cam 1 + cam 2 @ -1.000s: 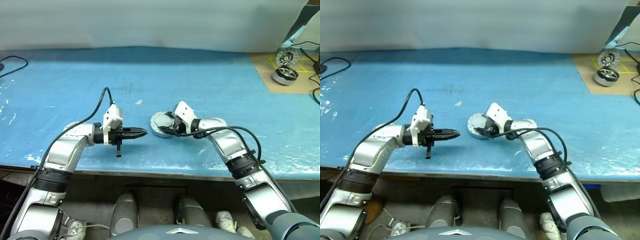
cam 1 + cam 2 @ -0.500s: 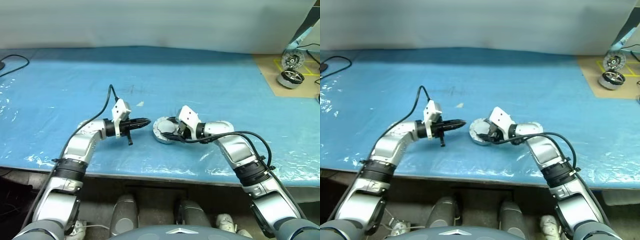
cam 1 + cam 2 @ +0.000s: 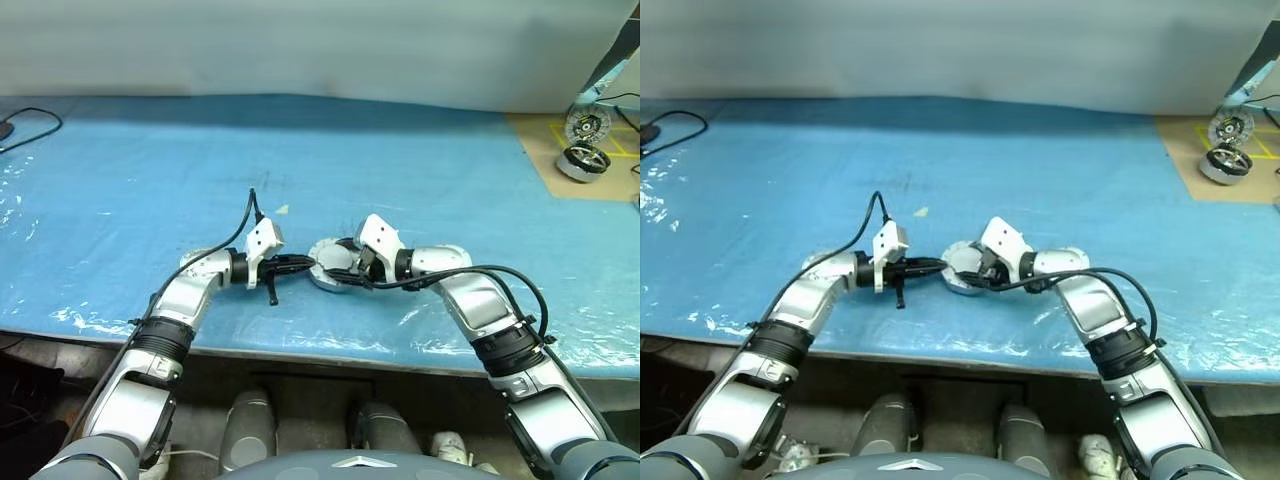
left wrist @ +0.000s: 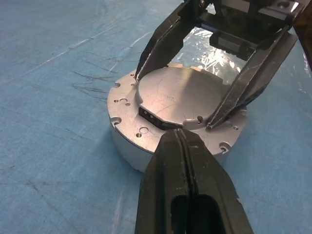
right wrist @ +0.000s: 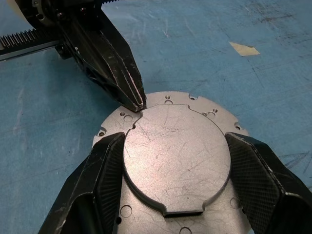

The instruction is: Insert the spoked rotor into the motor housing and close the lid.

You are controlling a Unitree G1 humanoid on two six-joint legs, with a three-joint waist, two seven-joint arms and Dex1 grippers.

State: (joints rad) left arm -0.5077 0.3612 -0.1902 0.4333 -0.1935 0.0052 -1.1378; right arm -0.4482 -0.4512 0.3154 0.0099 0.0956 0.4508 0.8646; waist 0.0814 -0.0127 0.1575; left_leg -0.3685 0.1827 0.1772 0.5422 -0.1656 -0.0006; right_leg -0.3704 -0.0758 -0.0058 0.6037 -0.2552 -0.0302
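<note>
The motor housing (image 4: 126, 146) is a round silver case lying flat on the blue table (image 3: 150, 170), with the lid (image 5: 178, 156) on top, plain grey face up. The spoked rotor is hidden. My right gripper (image 5: 175, 142) reaches in from the right, and its two black fingers (image 5: 105, 175) clasp the lid's raised disc on opposite sides. My left gripper (image 4: 179, 134) comes from the left, shut, with its joined tips (image 5: 136, 105) touching the lid's edge by a small notch. Both grippers meet at the housing (image 3: 332, 270) near the table's front.
At the far right, two wheel-like metal parts (image 3: 580, 160) sit on a brown mat (image 3: 560, 170). A black cable (image 3: 25, 125) lies at the far left. A scrap of tape (image 3: 283, 209) lies just behind the housing. The table's front edge runs close below the arms.
My left gripper, still shut, has moved right and down until its tips reach the lid's edge. My right gripper has stayed around the lid.
</note>
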